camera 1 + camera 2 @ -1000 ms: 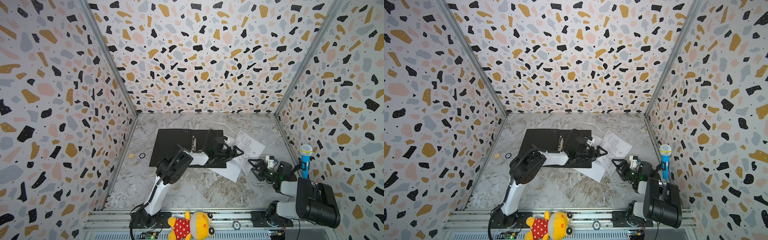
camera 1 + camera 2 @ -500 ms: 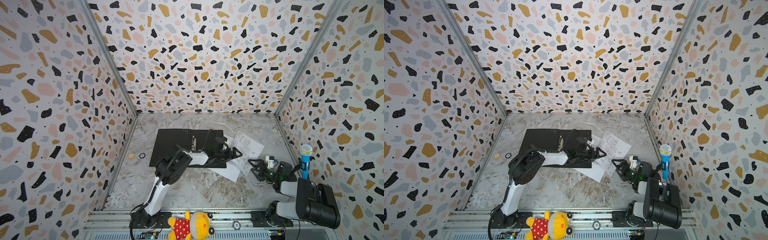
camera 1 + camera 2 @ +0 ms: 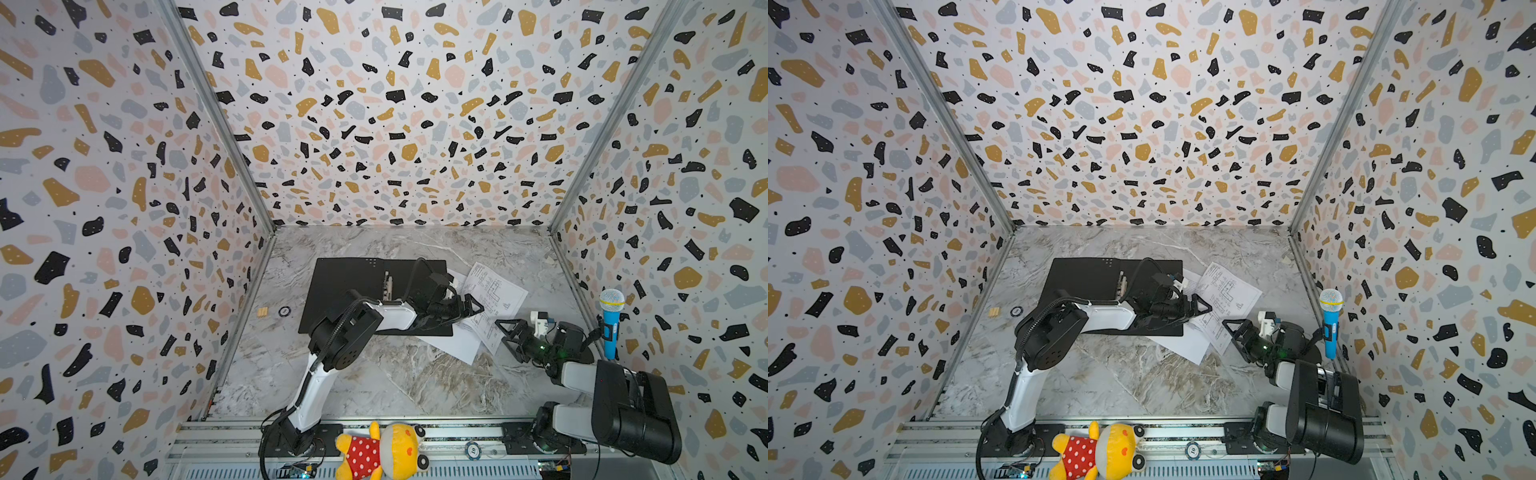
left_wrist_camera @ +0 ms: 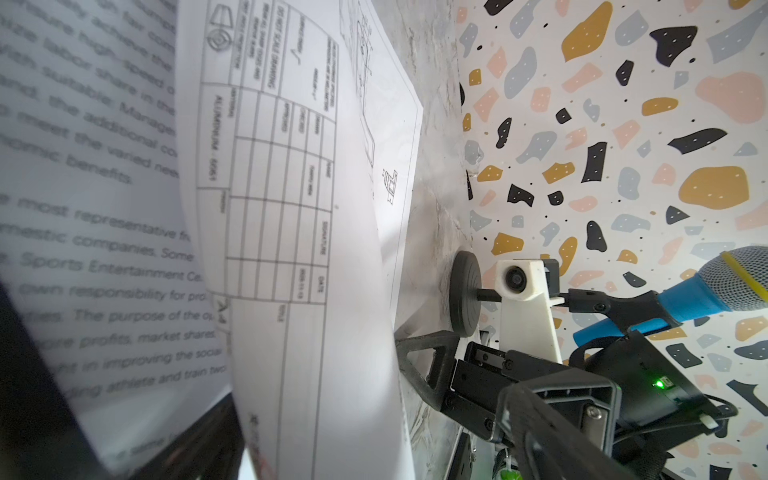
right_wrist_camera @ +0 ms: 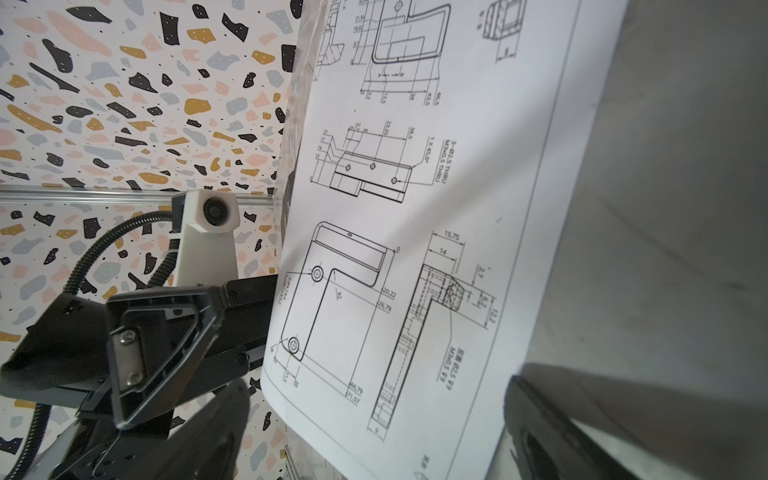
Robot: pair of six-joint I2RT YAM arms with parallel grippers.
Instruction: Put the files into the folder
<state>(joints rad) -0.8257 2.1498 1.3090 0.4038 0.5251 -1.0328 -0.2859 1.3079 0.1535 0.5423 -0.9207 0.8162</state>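
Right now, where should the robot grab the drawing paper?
Probably the drawing paper by its right edge, coming low from the right, beside the open right gripper. It lies nearly flat and its other side overlaps the text paper, so that edge is free.

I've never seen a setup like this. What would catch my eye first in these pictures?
Speckled terrazzo-pattern walls in black, ochre and pink wrap the whole booth. In the middle lies an open black card folder, with a white paper sheet of line drawings lying askew at its right edge. A yellow plush toy in a red polka-dot dress lies on the front rail, and a blue toy microphone stands by the right wall.
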